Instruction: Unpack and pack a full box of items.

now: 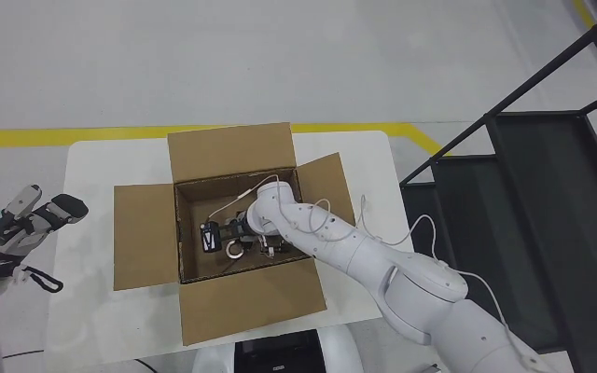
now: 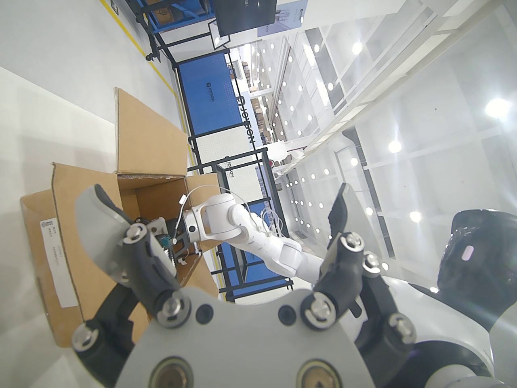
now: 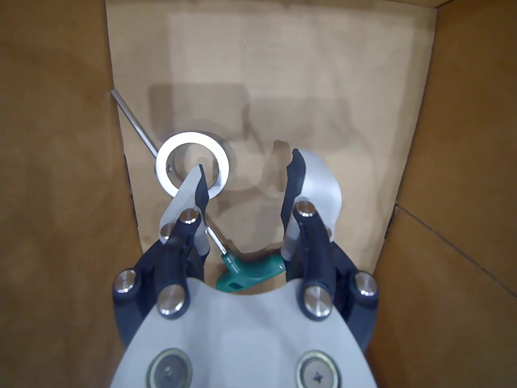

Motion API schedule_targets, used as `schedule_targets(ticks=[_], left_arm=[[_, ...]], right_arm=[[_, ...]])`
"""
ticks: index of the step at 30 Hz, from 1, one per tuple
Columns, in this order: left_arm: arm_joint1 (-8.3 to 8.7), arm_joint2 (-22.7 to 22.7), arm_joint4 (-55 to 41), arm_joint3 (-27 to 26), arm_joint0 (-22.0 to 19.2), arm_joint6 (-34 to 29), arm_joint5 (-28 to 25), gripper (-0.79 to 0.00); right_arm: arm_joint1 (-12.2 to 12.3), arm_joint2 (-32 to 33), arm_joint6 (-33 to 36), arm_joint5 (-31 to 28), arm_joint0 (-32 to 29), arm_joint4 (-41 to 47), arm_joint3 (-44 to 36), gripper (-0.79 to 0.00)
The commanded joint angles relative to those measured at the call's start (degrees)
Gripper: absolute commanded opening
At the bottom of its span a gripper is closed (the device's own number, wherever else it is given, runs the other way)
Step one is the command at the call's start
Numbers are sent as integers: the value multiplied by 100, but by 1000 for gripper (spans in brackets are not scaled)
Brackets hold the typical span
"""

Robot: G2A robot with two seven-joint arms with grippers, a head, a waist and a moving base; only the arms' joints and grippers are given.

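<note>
Grey floor [image 1: 280,56] with a yellow line [image 1: 93,136] lies beyond the white counter [image 1: 93,177] I am working over. On the middle of that counter stands the cardboard box [image 1: 231,151], all four flaps folded outward. On its floor I see a metal ring [image 3: 193,138] lying flat, and a hex key with a green T-handle [image 3: 246,272] whose thin shaft runs slantwise under or behind the ring toward one side wall; I cannot tell whether the two touch. My right pincer [image 3: 247,163] is down inside the box, about half open and holding nothing. One fingertip [image 3: 200,179] shows in front of the ring's opening and the other is over bare cardboard; from the wrist camera I cannot tell whether either tip touches anything. The right arm [image 1: 373,256] reaches in over the box's right flap. My left pincer [image 2: 220,193] is spread wide and empty, at the counter's left edge, well apart from the box. Dark metal stairs [image 1: 522,186] stand off the counter's right side.
</note>
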Motion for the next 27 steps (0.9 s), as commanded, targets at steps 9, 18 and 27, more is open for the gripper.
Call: schedule_targets(ticks=[9, 18, 27], left_arm=[[0, 0, 0, 0, 0, 0, 0, 0], [0, 0, 0, 0, 0, 0, 0, 0], [0, 0, 0, 0, 0, 0, 0, 0]], right_arm=[[31, 87, 5, -55, -69, -96, 2, -400], [-66, 0, 70, -67, -97, -162, 69, -459], [-230, -86, 118, -66, -14, -153, 257, -785]])
